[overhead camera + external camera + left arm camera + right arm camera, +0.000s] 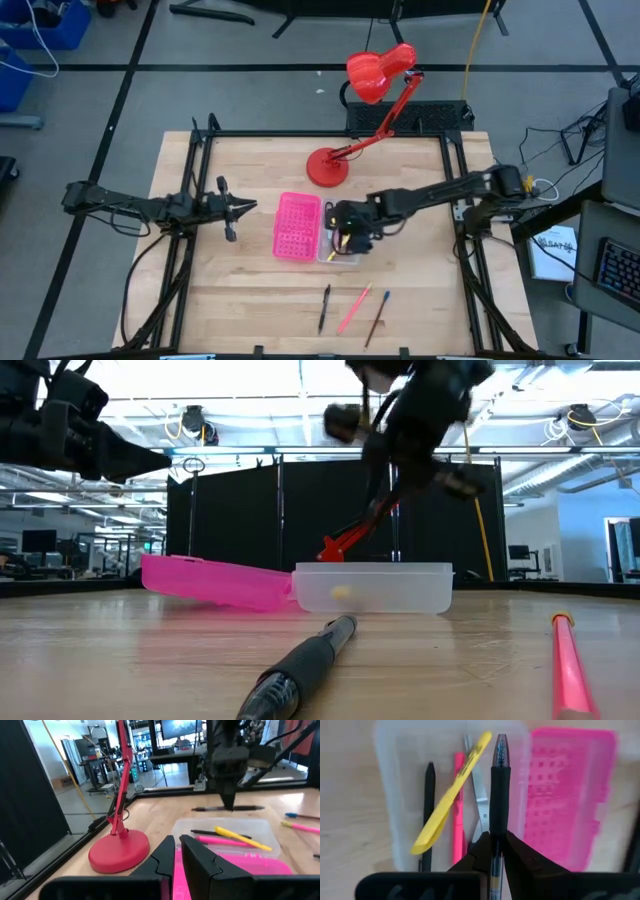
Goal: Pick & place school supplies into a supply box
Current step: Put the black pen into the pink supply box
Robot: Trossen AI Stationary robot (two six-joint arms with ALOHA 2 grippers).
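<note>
While the right hand (492, 851) grips a black pen (499, 795) above the supply box (395, 795), scissors (479, 802) half hidden, left hand (177, 851) slightly open, empty.

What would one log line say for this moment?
right gripper: holds black pen over clear tray | left gripper: slightly open, waiting beside pink lid

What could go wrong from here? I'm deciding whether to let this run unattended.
The right gripper holds a black pen above the supply box's clear half. Released from that height, it may bounce off the yellow marker lying crosswise over the pink pen and scissors. It also hangs near the pink half, so it might land on the grid instead.
</note>
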